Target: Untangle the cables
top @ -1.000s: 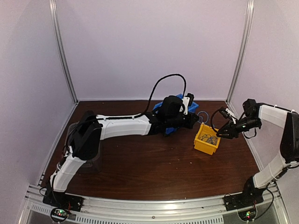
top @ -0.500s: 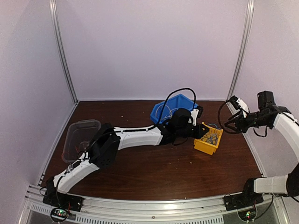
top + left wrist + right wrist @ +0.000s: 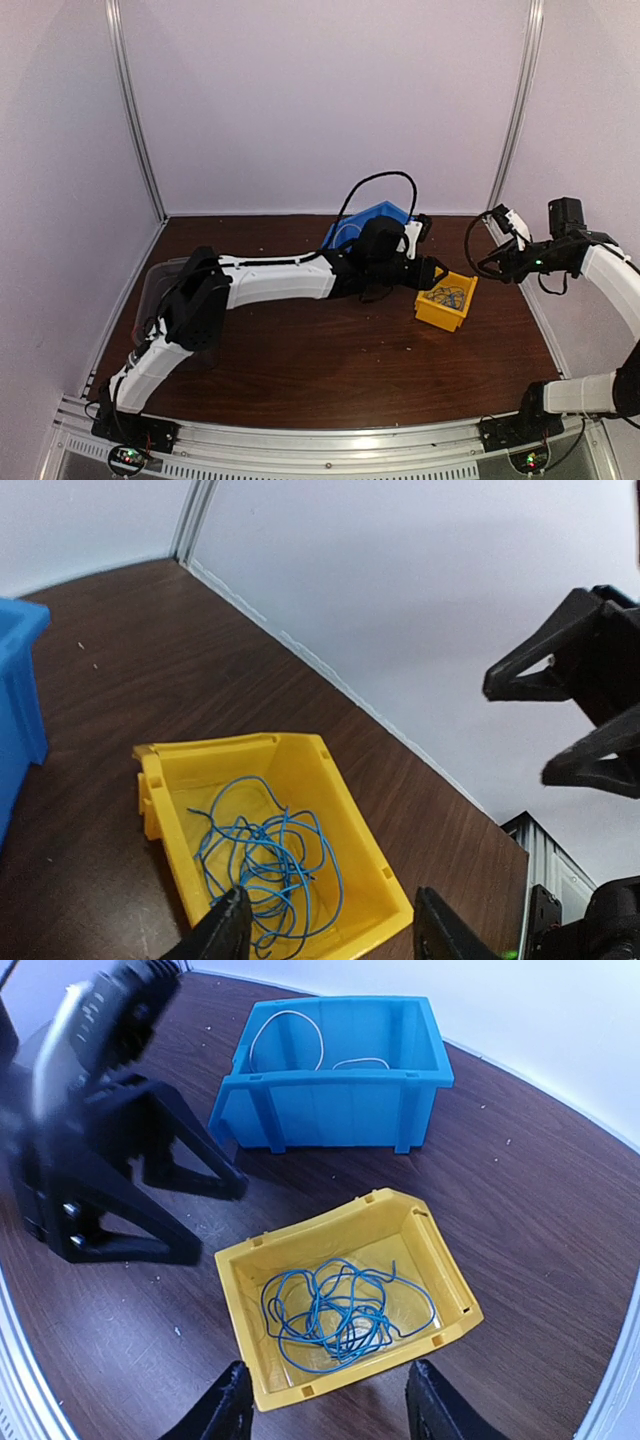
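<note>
From above, the left tool [image 3: 430, 272] hangs just beside the yellow bin [image 3: 438, 315], on its left. The right tool [image 3: 487, 262] is raised to the right of this bin. Both are apart and hold nothing. The blue bin [image 3: 372, 213] stands farther back, half covered by the left arm [image 3: 275, 280]. A clear container [image 3: 160, 285] at the left is also partly covered, so I cannot tell what is in it.

In the left wrist view, the blue cable [image 3: 265, 850] lies in loose loops inside the yellow bin. The fingertips are cut off at the lower edge.

In the right wrist view, a white cable [image 3: 290, 1014] lies in the blue bin. I judge these two colours are already separated. No other colour and no mixed knot can be seen on the surface [image 3: 560, 1190], so what remains is unclear.
</note>
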Motion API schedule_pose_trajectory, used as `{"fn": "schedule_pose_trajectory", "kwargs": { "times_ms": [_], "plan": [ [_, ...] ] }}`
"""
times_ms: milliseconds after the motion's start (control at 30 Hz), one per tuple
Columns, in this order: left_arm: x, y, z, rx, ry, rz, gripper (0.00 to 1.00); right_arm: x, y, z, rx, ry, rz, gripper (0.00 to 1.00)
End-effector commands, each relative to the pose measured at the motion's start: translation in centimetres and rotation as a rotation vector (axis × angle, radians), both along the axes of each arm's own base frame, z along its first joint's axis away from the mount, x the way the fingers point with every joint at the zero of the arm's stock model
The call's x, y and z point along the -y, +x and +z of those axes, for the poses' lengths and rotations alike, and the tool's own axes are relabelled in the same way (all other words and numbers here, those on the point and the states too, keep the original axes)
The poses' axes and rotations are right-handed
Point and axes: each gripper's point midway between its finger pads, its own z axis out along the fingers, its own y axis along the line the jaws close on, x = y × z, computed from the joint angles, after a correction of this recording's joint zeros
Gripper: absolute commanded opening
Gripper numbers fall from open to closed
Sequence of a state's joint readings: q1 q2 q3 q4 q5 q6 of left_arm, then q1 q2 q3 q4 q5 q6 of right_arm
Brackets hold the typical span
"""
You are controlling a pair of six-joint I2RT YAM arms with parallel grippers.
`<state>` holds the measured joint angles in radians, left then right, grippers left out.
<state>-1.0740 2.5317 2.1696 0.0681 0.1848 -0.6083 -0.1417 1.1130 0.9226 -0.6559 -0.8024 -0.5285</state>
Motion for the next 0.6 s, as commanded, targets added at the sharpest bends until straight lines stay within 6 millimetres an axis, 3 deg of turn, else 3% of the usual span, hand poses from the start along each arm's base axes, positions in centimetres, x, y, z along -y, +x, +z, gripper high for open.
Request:
{"fn": "schedule_pose_trajectory", "kwargs": {
  "times_ms": [0, 100, 167, 233, 367, 467, 567],
  "plan": [
    [-4.4, 1.4, 11.1, 0.201, -0.063, 0.070, 0.56, 0.3, 1.5, 2.2, 0.075, 0.037, -0.051, 0.55],
    [-8.3, 2.1, 13.7, 0.296, 0.001, 0.149, 0.58, 1.0, 3.0, 4.3, 0.148, 0.042, -0.107, 0.62],
    [-11.1, 3.0, 14.9, 0.331, 0.047, 0.211, 0.62, 1.8, 4.0, 5.7, 0.201, 0.040, -0.168, 0.78],
    [-13.6, 3.6, 14.7, 0.326, 0.122, 0.256, 0.64, 2.7, 4.8, 6.6, 0.232, 0.015, -0.211, 0.86],
    [-19.1, 4.7, 13.6, 0.281, 0.261, 0.375, 0.69, 4.7, 6.2, 8.5, 0.285, -0.036, -0.321, 0.93],
    [-23.7, 5.2, 12.0, 0.237, 0.331, 0.461, 0.84, 7.6, 7.5, 10.3, 0.367, 0.037, -0.553, 1.00],
    [-28.6, 6.1, 10.7, 0.182, 0.379, 0.542, 0.97, 7.8, 8.0, 10.8, 0.365, 0.093, -0.589, 1.00]
  ]
}}
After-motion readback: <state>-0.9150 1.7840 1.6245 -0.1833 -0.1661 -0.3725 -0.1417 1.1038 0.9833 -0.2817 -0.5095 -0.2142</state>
